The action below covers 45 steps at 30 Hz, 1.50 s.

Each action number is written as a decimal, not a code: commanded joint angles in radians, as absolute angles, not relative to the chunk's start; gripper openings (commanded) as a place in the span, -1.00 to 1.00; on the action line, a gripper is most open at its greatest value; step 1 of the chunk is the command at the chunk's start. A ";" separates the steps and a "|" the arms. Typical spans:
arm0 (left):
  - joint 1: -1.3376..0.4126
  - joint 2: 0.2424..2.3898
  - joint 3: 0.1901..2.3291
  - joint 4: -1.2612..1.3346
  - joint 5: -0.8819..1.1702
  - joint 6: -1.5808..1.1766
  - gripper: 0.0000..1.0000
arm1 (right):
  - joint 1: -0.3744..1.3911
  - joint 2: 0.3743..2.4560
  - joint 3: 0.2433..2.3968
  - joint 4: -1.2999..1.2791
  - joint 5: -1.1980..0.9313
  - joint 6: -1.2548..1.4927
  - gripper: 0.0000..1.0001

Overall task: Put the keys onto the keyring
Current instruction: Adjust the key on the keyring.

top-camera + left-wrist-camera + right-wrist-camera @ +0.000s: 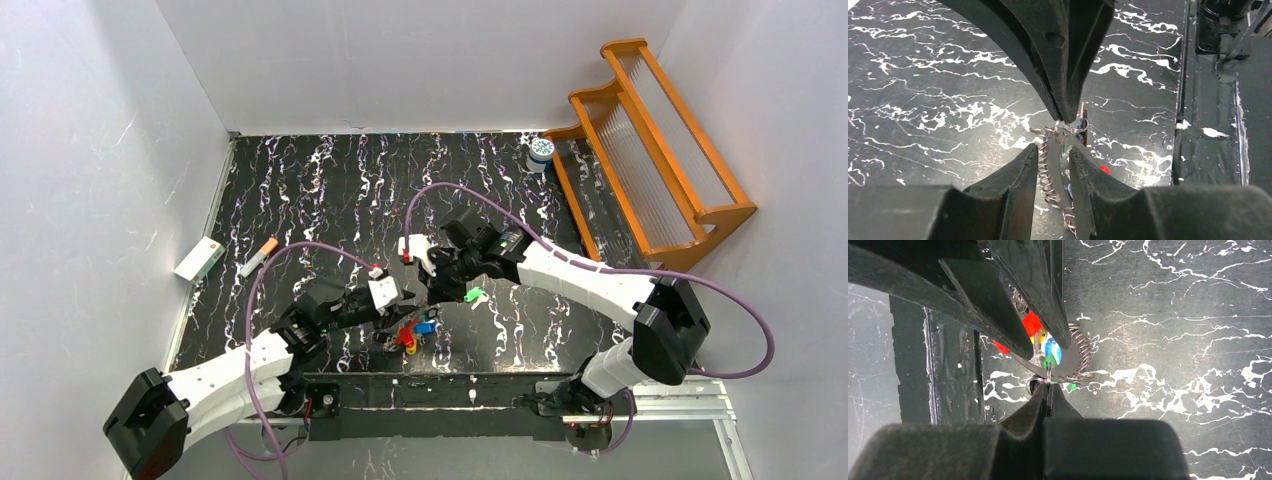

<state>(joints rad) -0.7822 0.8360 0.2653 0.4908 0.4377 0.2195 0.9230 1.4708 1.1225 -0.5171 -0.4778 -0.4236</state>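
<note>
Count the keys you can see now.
5: green key apart on the right; red key, blue key, yellow key and another green key bunched together just left of it. More may be hidden in the bunch.

I log: table (330, 190) black with white marble veins; keys (412, 333) red, blue, yellow, green heads; keyring (1057, 165) silver; rack (650, 130) orange; jar (541, 150) white-blue; cables (440, 188) purple.

No legible text anywhere. Markings on white box (199, 259) and pattern on jar lid (541, 147) too small to read.
</note>
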 commanded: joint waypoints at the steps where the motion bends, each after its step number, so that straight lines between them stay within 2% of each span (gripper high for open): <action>1: -0.785 0.856 0.303 0.520 0.506 0.227 -0.45 | 0.936 1.451 1.164 -0.502 -0.508 -0.439 -0.97; 14: -0.785 0.917 0.292 0.609 0.547 0.204 -0.65 | 0.945 1.448 1.163 -0.486 -0.508 -0.436 -0.97; 23: -0.785 0.937 0.290 0.609 0.549 0.214 -0.99 | 0.947 1.444 1.163 -0.480 -0.508 -0.436 -0.97; 27: -0.787 0.964 0.298 0.609 0.557 0.215 -0.99 | 0.947 1.427 1.146 -0.453 -0.509 -0.435 -0.97; 31: -0.787 0.978 0.301 0.609 0.559 0.219 -0.82 | 0.948 1.403 1.125 -0.424 -0.516 -0.435 -0.97; 36: -0.786 0.980 0.299 0.609 0.560 0.222 -0.79 | 0.947 1.399 1.120 -0.420 -0.519 -0.436 -0.97; 38: -0.788 0.980 0.298 0.609 0.560 0.222 -0.80 | 0.947 1.399 1.121 -0.420 -0.521 -0.436 -0.97; 42: -0.788 0.969 0.292 0.609 0.555 0.220 -1.00 | 0.948 1.399 1.116 -0.414 -0.520 -0.436 -0.97; 45: -0.788 0.950 0.285 0.611 0.538 0.218 -1.00 | 0.947 1.398 1.107 -0.400 -0.518 -0.436 -0.97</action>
<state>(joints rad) -0.7822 0.9737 0.2760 0.6167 0.5320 0.2085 0.9428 1.4441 1.1141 -0.5041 -0.4755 -0.4335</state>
